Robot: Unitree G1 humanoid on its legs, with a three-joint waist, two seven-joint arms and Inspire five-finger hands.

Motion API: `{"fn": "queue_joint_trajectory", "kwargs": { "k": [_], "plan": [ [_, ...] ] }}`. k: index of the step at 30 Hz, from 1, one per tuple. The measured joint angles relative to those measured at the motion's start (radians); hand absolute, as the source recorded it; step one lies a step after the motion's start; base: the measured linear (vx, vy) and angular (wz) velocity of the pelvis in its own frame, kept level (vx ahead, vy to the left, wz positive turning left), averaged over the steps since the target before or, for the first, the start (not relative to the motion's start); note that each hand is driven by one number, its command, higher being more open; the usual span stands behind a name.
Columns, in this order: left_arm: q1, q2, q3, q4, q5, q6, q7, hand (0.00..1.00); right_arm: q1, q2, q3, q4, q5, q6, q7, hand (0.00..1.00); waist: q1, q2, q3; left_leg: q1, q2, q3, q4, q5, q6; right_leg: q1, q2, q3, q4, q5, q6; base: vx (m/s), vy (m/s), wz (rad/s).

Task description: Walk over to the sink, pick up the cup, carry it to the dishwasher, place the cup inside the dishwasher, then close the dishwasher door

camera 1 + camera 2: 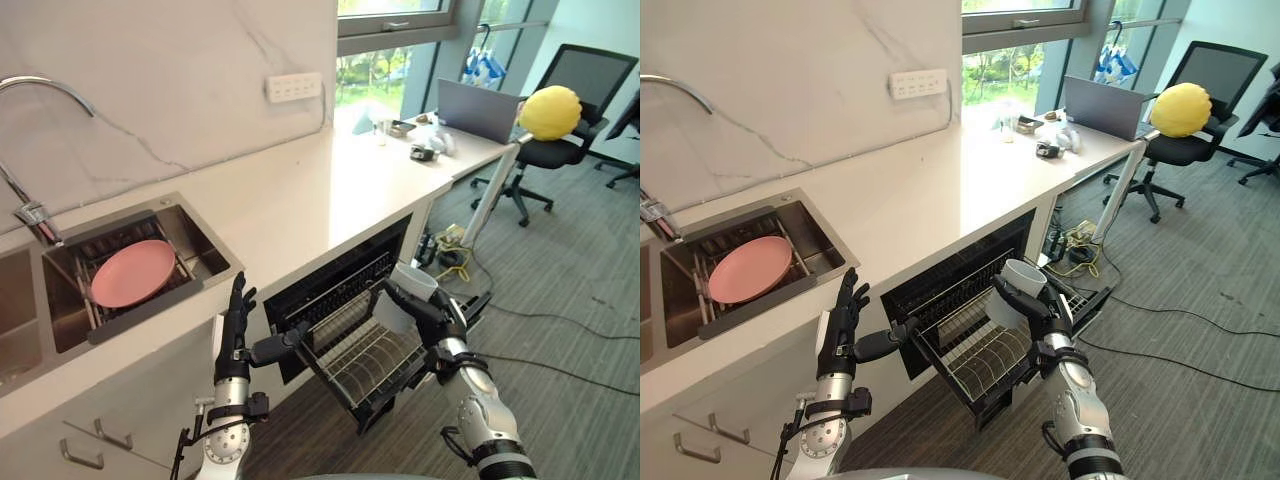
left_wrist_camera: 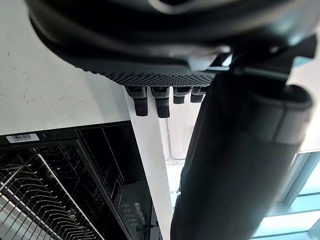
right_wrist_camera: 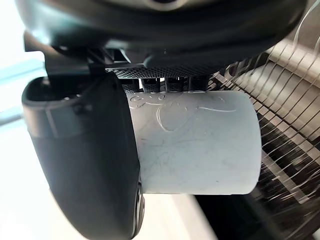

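Note:
A pale grey cup (image 1: 400,295) is held in my right hand (image 1: 432,318), whose fingers and thumb curl round it; the cup (image 3: 195,145) hangs above the pulled-out wire rack (image 1: 365,362) of the open dishwasher (image 1: 335,280) under the white counter. My left hand (image 1: 237,325) stands upright with straight fingers in front of the cabinet, left of the dishwasher opening, thumb (image 1: 275,348) pointing toward the rack. The steel sink (image 1: 205,255) sits in the counter at the left.
A pink plate (image 1: 133,272) lies on a rack in the sink, beside a tap (image 1: 30,215). The counter runs right to a desk with a laptop (image 1: 478,108). An office chair (image 1: 560,150) with a yellow object (image 1: 550,112) stands on the carpet.

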Motion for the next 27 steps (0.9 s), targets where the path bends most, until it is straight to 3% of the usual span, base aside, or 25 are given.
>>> {"fn": "queue_joint_trajectory", "kwargs": {
  "k": [7,10,12,14,18,20,27],
  "plan": [
    [-0.022,0.006,0.045,-0.008,-0.089,-0.052,-0.099,1.00,-0.132,-0.059,0.033,0.204,-0.098,0.028,-0.003,0.00,0.001,0.034,0.056,-0.004,-0.005,-0.035,0.001,0.006,0.004,0.019,0.001,-0.041,-0.013,0.001,0.002,0.01,-0.004,0.15],
    [-0.035,0.010,0.040,-0.077,-0.183,-0.007,-0.138,1.00,-0.145,-0.058,0.050,0.209,-0.102,0.031,-0.026,0.00,-0.002,0.030,0.081,-0.016,-0.007,-0.063,0.005,0.016,0.004,0.027,0.004,-0.073,-0.020,0.001,0.002,0.00,-0.009,0.29],
    [-0.016,0.013,-0.003,-0.156,-0.286,0.060,-0.154,1.00,-0.145,-0.051,0.054,0.209,-0.106,0.036,-0.038,0.00,-0.001,0.031,0.083,-0.022,-0.004,-0.078,0.006,0.019,0.007,0.032,0.003,-0.082,-0.021,0.001,0.002,0.02,0.000,0.21],
    [-0.005,0.016,-0.049,-0.214,-0.351,0.081,-0.167,1.00,-0.145,-0.052,0.053,0.209,-0.114,0.037,-0.040,0.00,0.002,0.031,0.084,-0.025,-0.005,-0.092,0.006,0.022,0.008,0.039,0.003,-0.090,-0.021,0.001,0.002,0.01,0.005,0.21],
    [0.007,0.027,-0.129,-0.351,-0.417,0.091,-0.236,1.00,-0.154,-0.053,0.053,0.209,-0.114,0.038,-0.036,0.00,0.005,0.030,0.084,-0.024,-0.005,-0.098,0.007,0.025,0.009,0.043,0.002,-0.091,-0.017,0.001,0.001,-0.03,0.020,0.07],
    [0.005,0.029,-0.150,-0.421,-0.467,0.081,-0.325,1.00,-0.163,-0.054,0.053,0.209,-0.114,0.038,-0.035,0.00,0.006,0.030,0.084,-0.023,-0.002,-0.092,0.007,0.027,0.007,0.040,0.002,-0.081,-0.015,0.000,-0.001,-0.06,0.018,-0.08],
    [0.004,0.069,-0.203,-0.452,-0.582,0.106,-0.497,1.00,-0.189,-0.067,0.070,0.209,-0.114,0.042,-0.021,0.00,0.010,0.023,0.088,-0.022,0.013,-0.070,0.007,0.030,0.002,0.024,0.014,-0.056,-0.005,0.000,-0.011,-0.02,0.006,-0.10]
  ]
}}
